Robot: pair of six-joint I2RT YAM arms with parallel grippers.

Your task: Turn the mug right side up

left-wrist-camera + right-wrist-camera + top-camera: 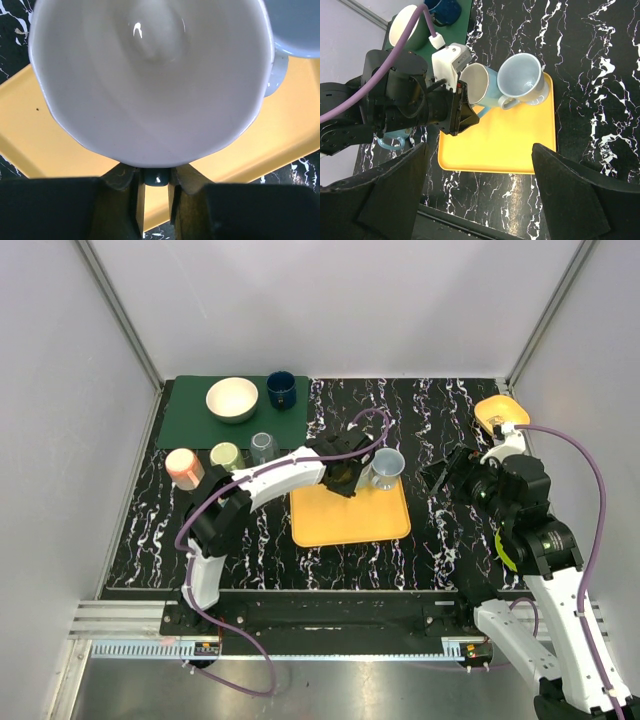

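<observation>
The mug (477, 84) is held at a tilt over the far part of the tray (520, 145), its mouth turned upward; whether it touches the tray cannot be told. Its handle is pinched between the fingers (137, 202) of the left gripper (156, 189), one finger on each side. A light blue outer glaze and a white inside are shown in the right wrist view. In the left wrist view only the smooth, glossy white inside is seen, filling most of the picture, with a highlight on the bottom. In the top view the mug is mostly hidden under the gripper. A second mug (520, 75), pale grey-blue with a loop handle, is seen just beside it on the tray's far right corner, mouth upward. The tray is a flat yellow rectangle with rounded corners and a low lip, laid on a table (600, 100) of black, white-veined marble pattern. The right gripper (440, 475) is held spread wide, apart from the tray, to its right. Further left, a white bowl (232, 399) and a dark blue cup (281, 390) are set on a green mat (190, 415).
</observation>
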